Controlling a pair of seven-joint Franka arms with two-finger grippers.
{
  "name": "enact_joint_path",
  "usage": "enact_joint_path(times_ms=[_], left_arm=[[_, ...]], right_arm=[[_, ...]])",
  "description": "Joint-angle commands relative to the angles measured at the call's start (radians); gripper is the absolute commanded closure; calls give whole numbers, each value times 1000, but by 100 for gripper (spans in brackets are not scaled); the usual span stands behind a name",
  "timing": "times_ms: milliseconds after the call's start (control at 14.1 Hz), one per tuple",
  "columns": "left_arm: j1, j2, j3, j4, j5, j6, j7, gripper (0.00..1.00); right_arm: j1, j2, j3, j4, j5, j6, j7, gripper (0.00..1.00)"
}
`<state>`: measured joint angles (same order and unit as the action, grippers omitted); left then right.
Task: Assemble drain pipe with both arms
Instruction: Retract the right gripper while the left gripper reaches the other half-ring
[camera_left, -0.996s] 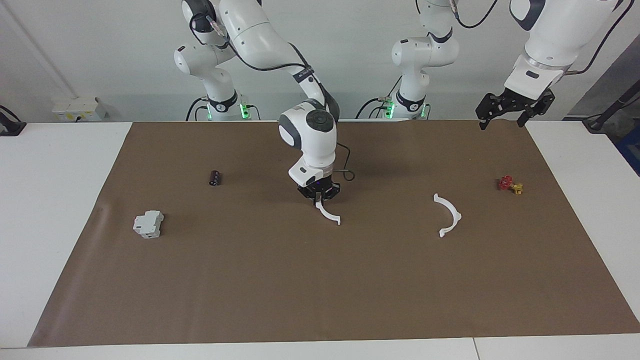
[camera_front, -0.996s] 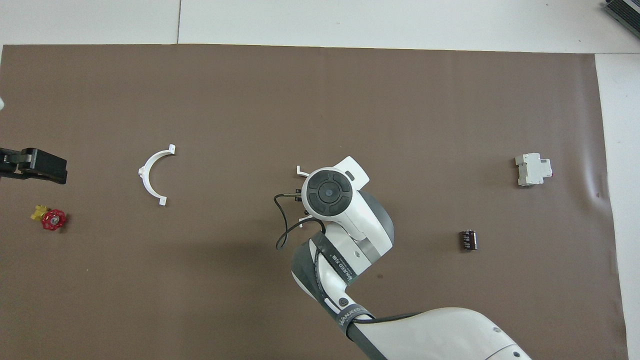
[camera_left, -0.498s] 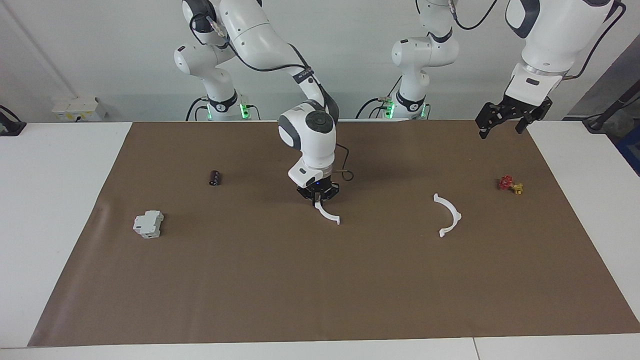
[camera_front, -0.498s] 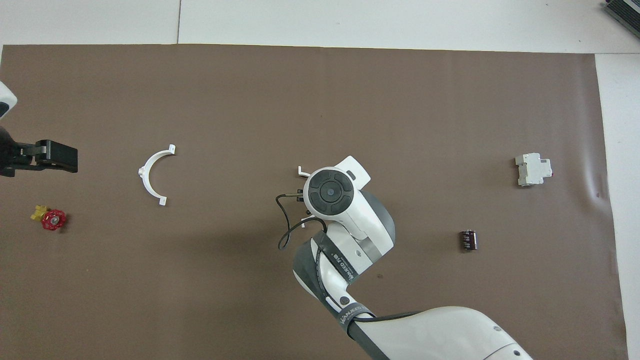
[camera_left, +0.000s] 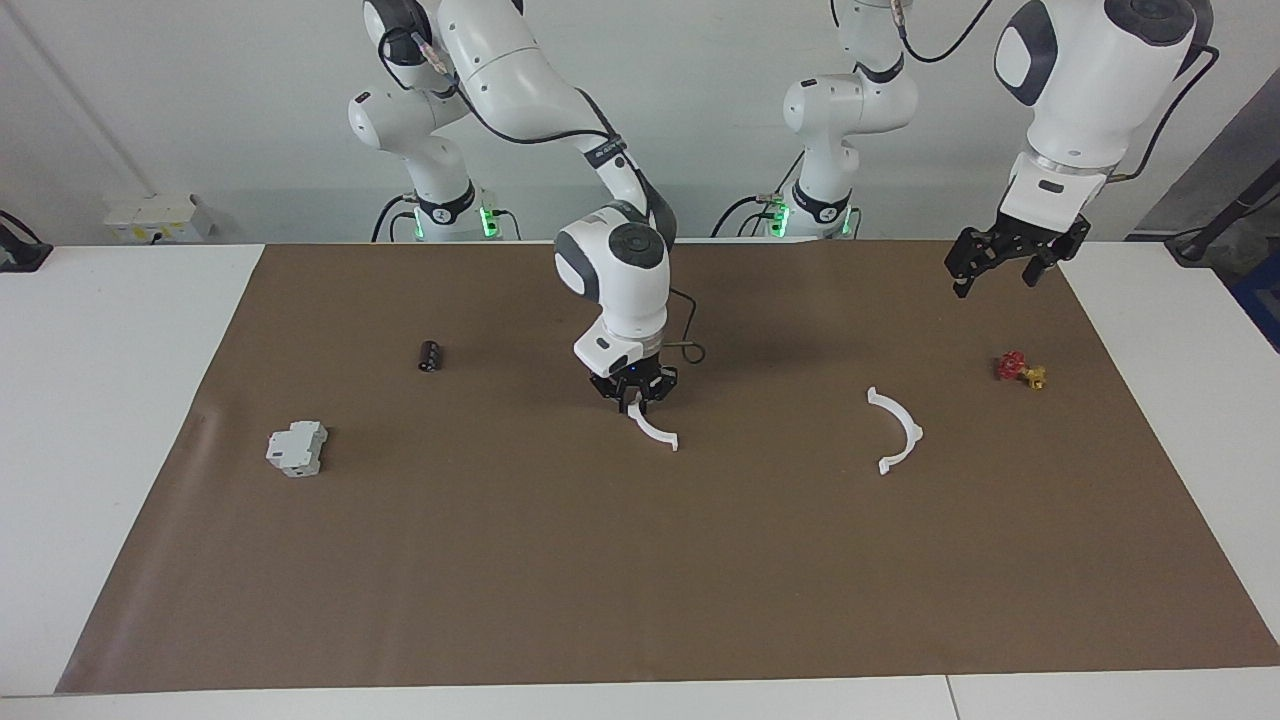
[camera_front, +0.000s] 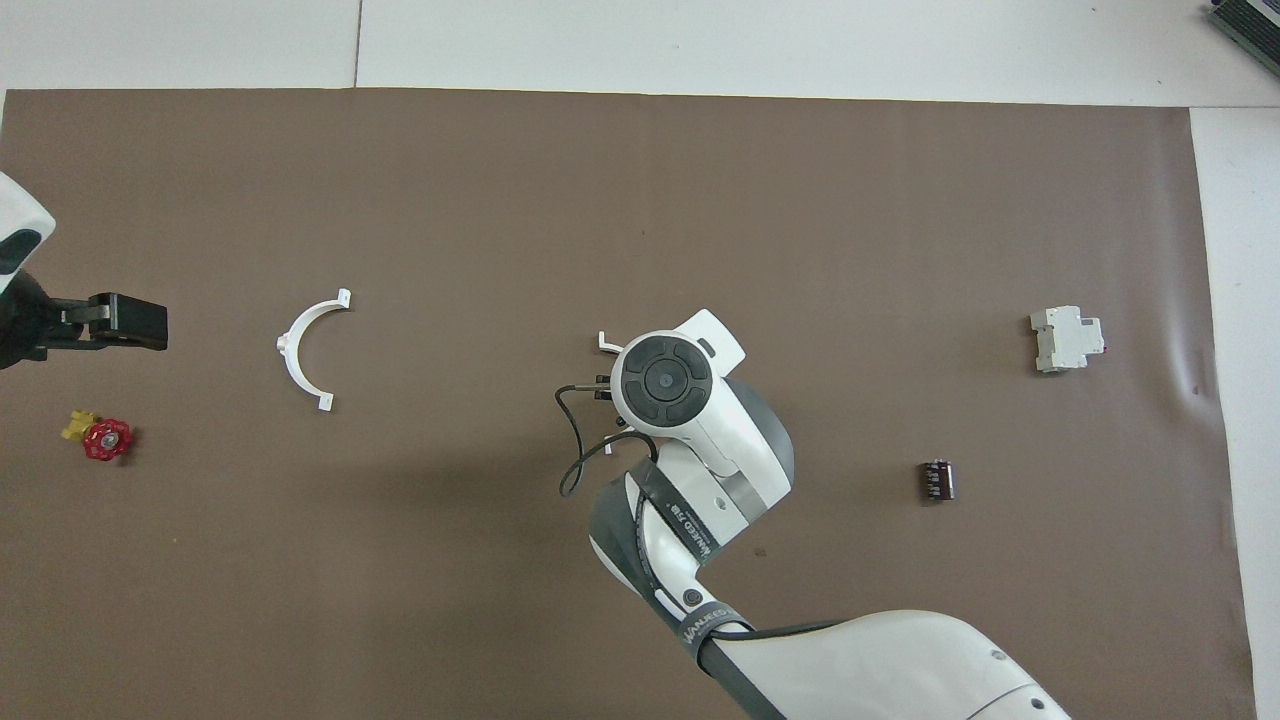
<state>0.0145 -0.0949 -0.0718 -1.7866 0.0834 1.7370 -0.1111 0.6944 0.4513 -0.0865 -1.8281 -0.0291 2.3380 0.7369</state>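
The right gripper (camera_left: 636, 402) sits low at mid-desk on the middle of a white half-ring (camera_left: 655, 429); whether its jaws grip or have let go cannot be told. The second half-ring (camera_left: 896, 431) lies flat toward the left arm's end, near the red-and-yellow valve (camera_left: 1020, 370). The left gripper (camera_left: 1000, 268) hangs above that end with jaws wide and empty.

Risks:
- A mid-arc hold lets the thin arc pivot or slip.
- The open arc may skid when contacted.
- Tabs may misalign at joining.
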Motion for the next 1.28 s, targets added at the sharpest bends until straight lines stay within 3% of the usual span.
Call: enact_joint_path(times_ms=[0, 285, 498, 854, 1210], left_arm=[[2, -34, -3, -98, -21, 96, -9, 0], [8, -23, -3, -207, -21, 243, -9, 0], [10, 4, -2, -302, -21, 387, -4, 0], [12, 93, -2, -318, -21, 493, -62, 0], [36, 187, -2, -399, -21, 713, -169, 0]], right_arm=[[-44, -42, 2, -5, -20, 3, -2, 0], [-199, -175, -1, 0, -23, -98, -53, 0], [-353, -255, -1, 3, -23, -257, -253, 0], [-553, -368, 1, -3, -23, -498, -483, 0], [-691, -474, -1, 1, -23, -588, -680, 0]])
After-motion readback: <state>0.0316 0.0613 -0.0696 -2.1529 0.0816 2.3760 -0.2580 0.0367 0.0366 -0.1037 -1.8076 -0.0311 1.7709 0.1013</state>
